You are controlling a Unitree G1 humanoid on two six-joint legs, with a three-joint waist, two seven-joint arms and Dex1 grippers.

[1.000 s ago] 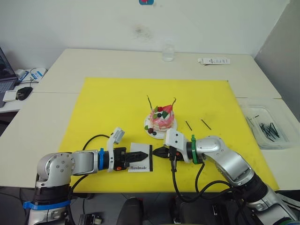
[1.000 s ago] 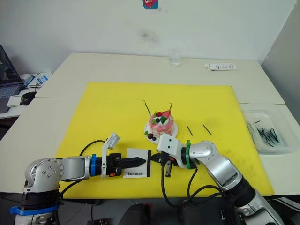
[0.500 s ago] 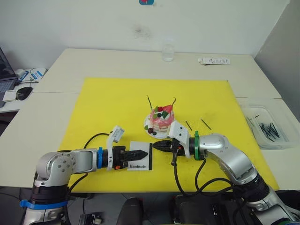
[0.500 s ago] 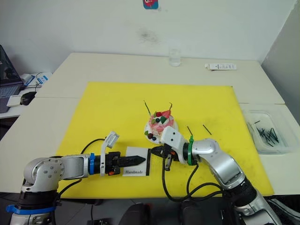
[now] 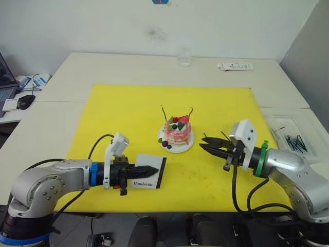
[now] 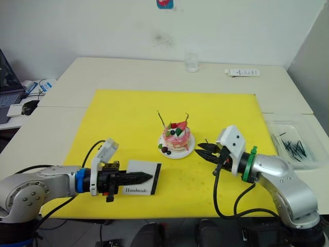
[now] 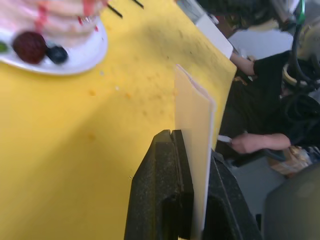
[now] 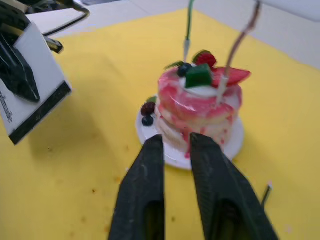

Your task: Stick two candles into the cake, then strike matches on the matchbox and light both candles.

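Yellow mat (image 5: 128, 113) on the desk (image 5: 103, 67) carries the cake (image 5: 177, 131) near its centre with both candles (image 8: 189, 22) standing in its top, and the matchbox (image 5: 147, 175) is held tilted off the mat at about 7 o'clock from the cake, pinched between the fingers of the left pincer (image 5: 149, 169). The right pincer (image 5: 205, 143) hovers just beside the cake at 4 o'clock, fingers a little parted and empty. Head views show loose matches (image 6: 290, 146) in a clear tray (image 6: 272, 128) at 3 o'clock; the left wrist view shows a person's hand (image 7: 250, 143) beyond the desk edge.
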